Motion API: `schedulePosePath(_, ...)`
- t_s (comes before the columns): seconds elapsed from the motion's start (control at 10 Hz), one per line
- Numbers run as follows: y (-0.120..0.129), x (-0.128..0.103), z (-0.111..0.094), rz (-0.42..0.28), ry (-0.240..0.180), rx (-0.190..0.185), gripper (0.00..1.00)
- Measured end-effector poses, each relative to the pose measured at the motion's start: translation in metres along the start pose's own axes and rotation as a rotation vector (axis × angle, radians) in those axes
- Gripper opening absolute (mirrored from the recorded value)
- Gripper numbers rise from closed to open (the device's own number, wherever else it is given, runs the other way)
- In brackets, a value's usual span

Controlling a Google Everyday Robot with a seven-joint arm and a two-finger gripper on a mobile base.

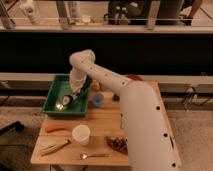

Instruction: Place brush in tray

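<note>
The green tray (pixel 54 98) sits at the table's back left. My white arm reaches over from the right and bends down towards it. My gripper (pixel 71 99) hangs over the tray's middle, well above its floor. A slim dark shape (pixel 83 89) slants up to the right from the gripper, over the tray's right rim. It looks like the brush, but I cannot tell it apart from the gripper's own dark parts. A small pale bright spot (pixel 60 106) lies on the tray floor just left of the gripper.
A blue cup (pixel 98 100) stands right of the tray. Nearer the front of the wooden table (pixel 100 122) are an orange item (pixel 57 128), a white cup (pixel 81 134), a yellowish item (pixel 55 147), a metal fork (pixel 95 155) and a dark reddish cluster (pixel 117 144).
</note>
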Motion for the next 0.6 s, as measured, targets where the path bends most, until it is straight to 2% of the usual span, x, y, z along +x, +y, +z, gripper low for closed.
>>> schedulePosePath(0.1,-0.006,-0.002,-0.003,-0.009,-0.001,-0.002,0.02)
schedulePosePath(0.3,-0.031,-0.008,-0.005,-0.039,-0.005,-0.013,0.00)
schedulePosePath(0.4,-0.044,-0.016,0.002,-0.055,-0.008,-0.017,0.02)
schedulePosePath(0.6,-0.043,-0.017,0.007,-0.046,-0.006,-0.020,0.20)
